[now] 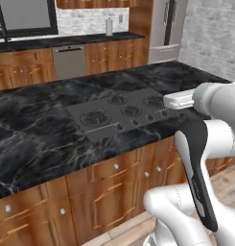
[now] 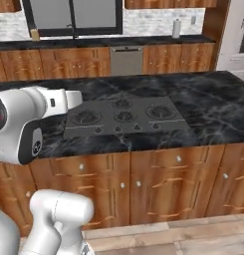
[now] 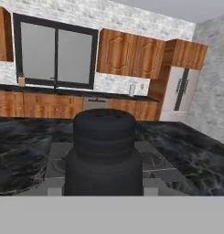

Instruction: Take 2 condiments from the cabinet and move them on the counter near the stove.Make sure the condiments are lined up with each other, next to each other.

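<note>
dark ribbed-cap bottle sat close before the hand camera, jaws closed on it; its make was hard to tell; it hung over the counter's near edge, straight in front of the stove; judged the carry step, condiment in hand, not yet set down; next move called for lowering it onto bare marble beside the cooktop, room left for a second alongside.

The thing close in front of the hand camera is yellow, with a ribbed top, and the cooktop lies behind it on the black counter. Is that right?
Not yellow. The ribbed-top thing is dark, nearly black, as the hand view shows. The rest stands: the cooktop lies behind it on the black counter.
</note>
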{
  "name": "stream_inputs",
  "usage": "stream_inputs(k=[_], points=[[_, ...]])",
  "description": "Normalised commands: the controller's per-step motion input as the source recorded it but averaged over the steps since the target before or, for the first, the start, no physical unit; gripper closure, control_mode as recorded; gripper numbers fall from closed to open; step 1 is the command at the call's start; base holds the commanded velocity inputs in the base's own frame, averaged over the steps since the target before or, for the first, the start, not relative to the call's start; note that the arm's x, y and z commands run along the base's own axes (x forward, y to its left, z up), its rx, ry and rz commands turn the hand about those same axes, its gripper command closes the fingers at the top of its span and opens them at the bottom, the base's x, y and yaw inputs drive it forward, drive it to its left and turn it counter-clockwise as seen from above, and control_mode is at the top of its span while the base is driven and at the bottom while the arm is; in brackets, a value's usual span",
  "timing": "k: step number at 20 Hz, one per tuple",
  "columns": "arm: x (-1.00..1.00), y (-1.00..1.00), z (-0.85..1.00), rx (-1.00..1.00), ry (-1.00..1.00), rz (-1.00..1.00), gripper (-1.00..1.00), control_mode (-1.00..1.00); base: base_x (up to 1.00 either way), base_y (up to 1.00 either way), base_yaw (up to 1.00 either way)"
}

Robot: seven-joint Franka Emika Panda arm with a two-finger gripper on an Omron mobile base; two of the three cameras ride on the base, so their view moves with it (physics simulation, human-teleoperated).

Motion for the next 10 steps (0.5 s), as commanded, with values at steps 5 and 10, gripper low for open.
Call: stream_inputs(k=[5,10], points=[[0.00,0.00,0.00,0.00,0.00,0.00,1.00,1.00,0.30,-1.00,0.39],[0.00,0.00,0.00,0.00,0.00,0.00,1.00,1.00,0.41,-1.00,0.27]])
